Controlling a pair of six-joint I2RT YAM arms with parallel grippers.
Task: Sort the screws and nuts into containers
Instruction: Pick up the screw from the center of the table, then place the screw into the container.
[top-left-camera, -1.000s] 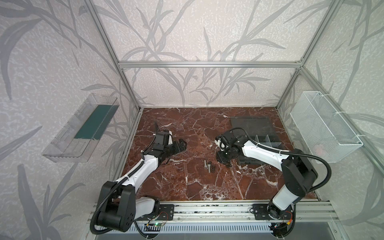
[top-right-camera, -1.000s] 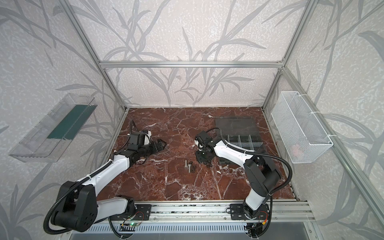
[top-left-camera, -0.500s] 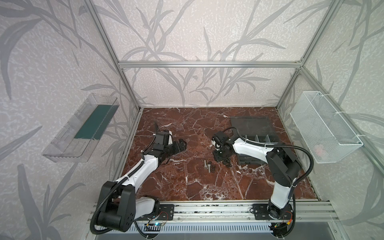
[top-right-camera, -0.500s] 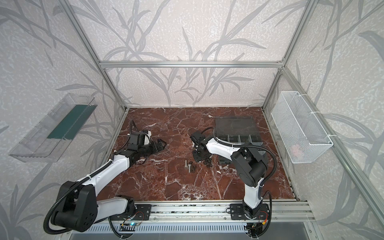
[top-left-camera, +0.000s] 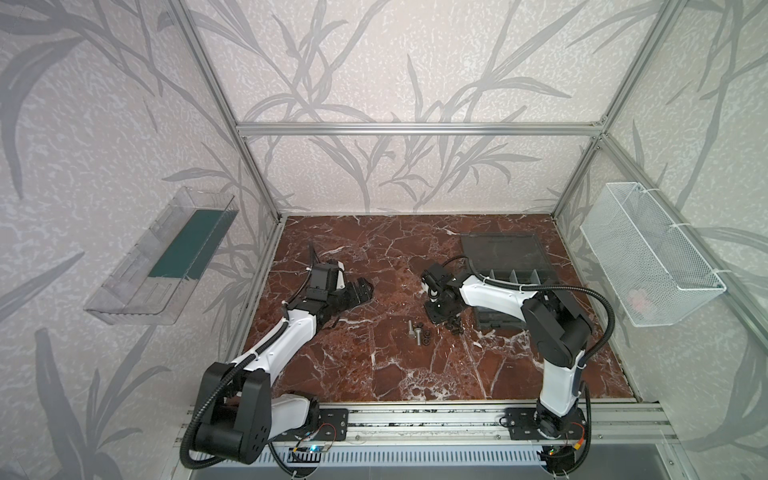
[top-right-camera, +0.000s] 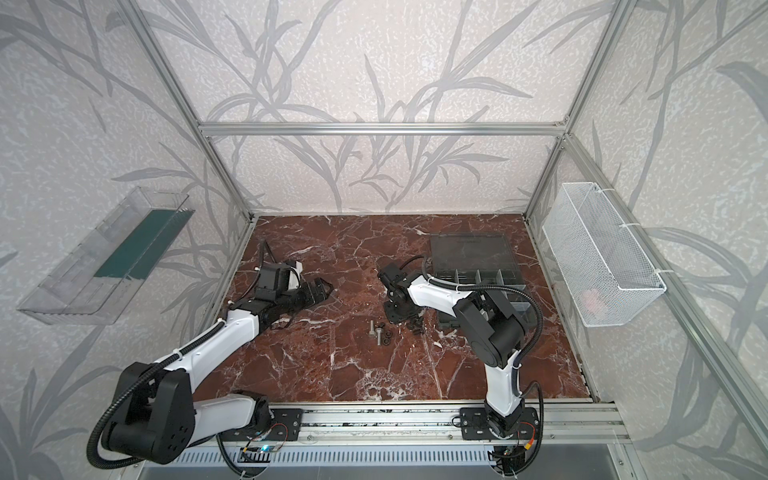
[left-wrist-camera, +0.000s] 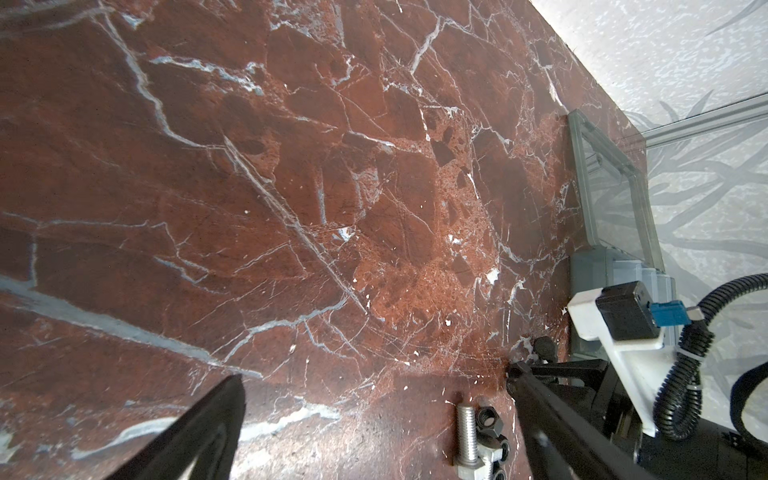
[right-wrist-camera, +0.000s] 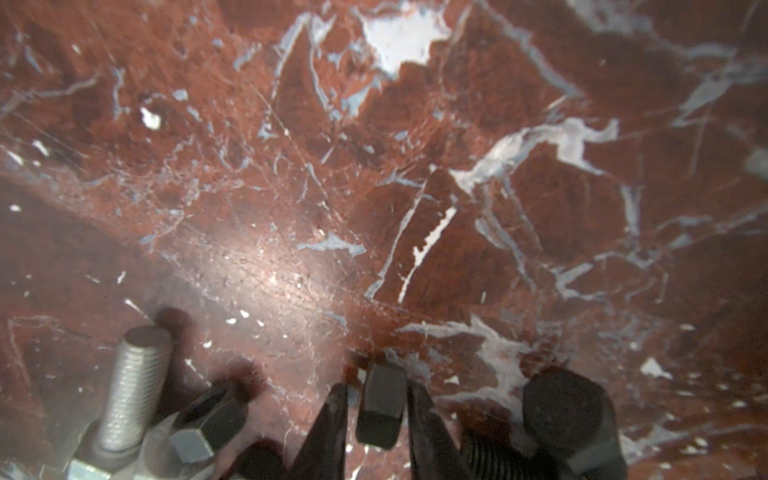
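Red-brown marble forms the table (top-left-camera: 374, 374). Toward its middle a small cluster of screws (top-left-camera: 415, 333) and nuts (top-left-camera: 427, 336) rests together, with silver hex-head bolts lying side by side and black nuts touching them on the right.

Just right of that cluster and slightly farther away, the right gripper (top-left-camera: 451, 322) points down at the tabletop among a second little group of black fasteners. In the right wrist view its jaws stand narrow. A black nut (right-wrist-camera: 380, 409) stands on edge between the fingertips (right-wrist-camera: 332, 424), which sit close against its flat sides. A black hex-head bolt (right-wrist-camera: 569, 415) lies just beside it.

Farther to the left, the left gripper (top-left-camera: 359, 291) hangs low over the marble with its jaws spread wide and nothing between them.

At the far right, the containers (top-left-camera: 509, 276) lie uncovered in a dark grey organiser box (top-left-camera: 494, 324). Its lid (top-left-camera: 500, 251) is laid flat behind it. The right arm crosses in front of the nearer compartments.
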